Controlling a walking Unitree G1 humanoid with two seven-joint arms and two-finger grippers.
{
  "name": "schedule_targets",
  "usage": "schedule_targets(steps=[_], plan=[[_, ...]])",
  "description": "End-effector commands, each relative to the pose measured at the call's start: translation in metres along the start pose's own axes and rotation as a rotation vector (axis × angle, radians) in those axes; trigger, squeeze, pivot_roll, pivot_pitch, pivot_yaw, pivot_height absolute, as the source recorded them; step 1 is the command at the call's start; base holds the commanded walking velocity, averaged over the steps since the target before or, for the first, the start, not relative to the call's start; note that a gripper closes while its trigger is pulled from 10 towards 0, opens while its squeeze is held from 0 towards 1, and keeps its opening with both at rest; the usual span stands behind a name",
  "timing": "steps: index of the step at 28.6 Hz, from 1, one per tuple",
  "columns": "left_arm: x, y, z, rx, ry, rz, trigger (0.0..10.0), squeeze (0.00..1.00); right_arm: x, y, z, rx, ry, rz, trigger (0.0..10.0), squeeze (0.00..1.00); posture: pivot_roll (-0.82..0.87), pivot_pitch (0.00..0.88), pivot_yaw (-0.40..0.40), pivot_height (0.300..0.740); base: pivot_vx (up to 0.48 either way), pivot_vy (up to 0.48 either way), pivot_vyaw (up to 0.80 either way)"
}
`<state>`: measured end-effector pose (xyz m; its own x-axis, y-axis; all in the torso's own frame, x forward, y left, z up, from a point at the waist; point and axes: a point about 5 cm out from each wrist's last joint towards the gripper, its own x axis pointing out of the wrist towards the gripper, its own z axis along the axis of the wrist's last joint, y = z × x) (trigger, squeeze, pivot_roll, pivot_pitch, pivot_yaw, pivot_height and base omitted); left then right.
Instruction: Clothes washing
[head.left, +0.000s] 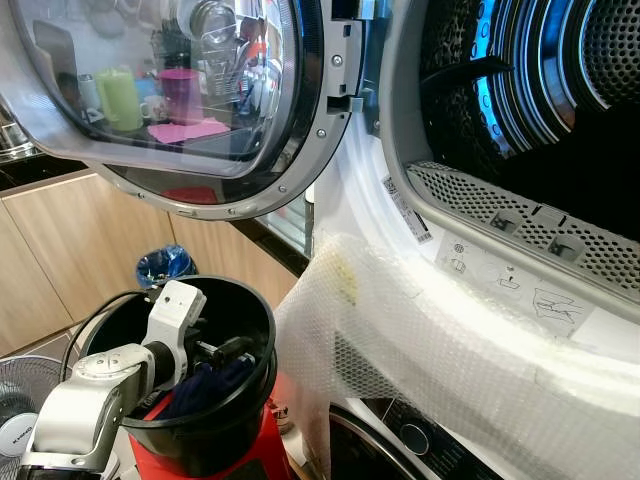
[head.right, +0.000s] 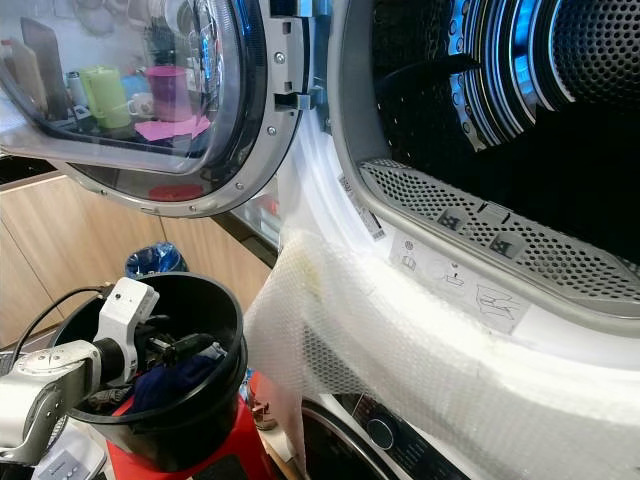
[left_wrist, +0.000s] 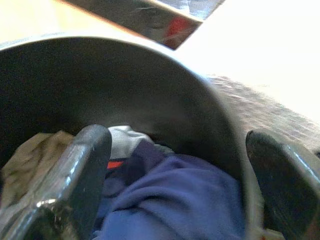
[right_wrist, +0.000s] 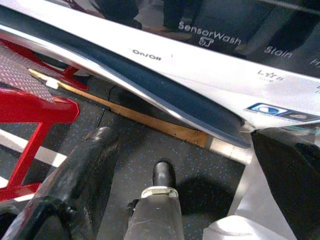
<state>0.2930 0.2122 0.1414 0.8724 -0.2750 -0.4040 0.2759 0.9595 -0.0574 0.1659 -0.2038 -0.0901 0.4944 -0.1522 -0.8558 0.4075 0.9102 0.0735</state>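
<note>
Blue garment (left_wrist: 175, 200) in black bucket (head.left: 235, 395), between spread left gripper (left_wrist: 180, 165) fingers

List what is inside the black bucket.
The black bucket holds a dark blue garment, a beige cloth and a white piece, with the left gripper open above them. Anything underneath is covered.

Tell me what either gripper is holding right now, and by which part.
Nothing is held. The left gripper is inside the round black plastic bucket, fingers open above the dark blue cloth. The right gripper hangs open over the floor.
</note>
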Motion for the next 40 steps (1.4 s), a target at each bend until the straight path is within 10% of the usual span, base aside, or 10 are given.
schedule_targets(steps=[1, 14, 15, 26, 28, 30, 31, 32, 36, 40], plan=[[-0.001, 0.005, 0.003, -0.024, -0.004, 0.057, 10.0, 1.00, 0.000, -0.002, 0.003, -0.004, -0.008, -0.002, 10.0, 0.00, 0.31, 0.038, -0.073, 0.740, 0.000, 0.000, 0.00], [0.015, -0.006, -0.032, -0.178, 0.129, 0.135, 10.0, 1.00, 0.001, 0.000, 0.013, -0.061, -0.047, 0.034, 10.0, 0.00, 0.30, 0.034, -0.075, 0.740, 0.000, 0.000, 0.00], [0.015, -0.006, -0.037, -0.187, 0.158, 0.148, 10.0, 0.00, 0.001, 0.001, 0.012, -0.060, -0.046, 0.036, 10.0, 0.00, 0.30, 0.034, -0.075, 0.740, 0.000, 0.000, 0.00], [0.012, -0.001, -0.044, -0.152, 0.220, 0.184, 10.0, 0.00, 0.001, 0.004, 0.011, -0.069, -0.048, 0.055, 10.0, 0.00, 0.29, 0.035, -0.070, 0.740, 0.000, 0.000, 0.00], [0.010, 0.004, -0.058, 0.053, 0.307, 0.207, 10.0, 0.00, 0.001, 0.005, 0.016, -0.091, -0.059, 0.058, 10.0, 0.00, 0.29, 0.035, -0.070, 0.740, 0.000, 0.000, 0.00], [0.010, 0.003, -0.063, 0.077, 0.326, 0.209, 10.0, 0.00, 0.001, 0.006, 0.017, -0.094, -0.063, 0.058, 10.0, 0.00, 0.29, 0.035, -0.070, 0.740, 0.000, 0.000, 0.00], [0.009, 0.003, -0.064, 0.070, 0.328, 0.209, 7.8, 0.00, 0.001, 0.006, 0.017, -0.095, -0.064, 0.058, 10.0, 0.00, 0.29, 0.034, -0.069, 0.740, 0.000, 0.000, 0.00], [0.009, 0.003, -0.066, 0.077, 0.337, 0.209, 7.8, 0.00, 0.001, 0.006, 0.017, -0.096, -0.064, 0.059, 10.0, 0.00, 0.29, 0.034, -0.069, 0.740, 0.000, 0.000, 0.00], [0.009, 0.001, -0.077, 0.195, 0.399, 0.180, 0.0, 0.00, 0.001, 0.007, 0.018, -0.117, -0.066, 0.064, 10.0, 0.00, 0.29, 0.036, -0.071, 0.740, 0.000, 0.000, 0.00], [0.010, 0.001, -0.079, 0.244, 0.405, 0.175, 0.0, 0.00, 0.001, 0.007, 0.018, -0.125, -0.067, 0.065, 10.0, 0.00, 0.29, 0.036, -0.071, 0.740, 0.000, 0.000, 0.00]])
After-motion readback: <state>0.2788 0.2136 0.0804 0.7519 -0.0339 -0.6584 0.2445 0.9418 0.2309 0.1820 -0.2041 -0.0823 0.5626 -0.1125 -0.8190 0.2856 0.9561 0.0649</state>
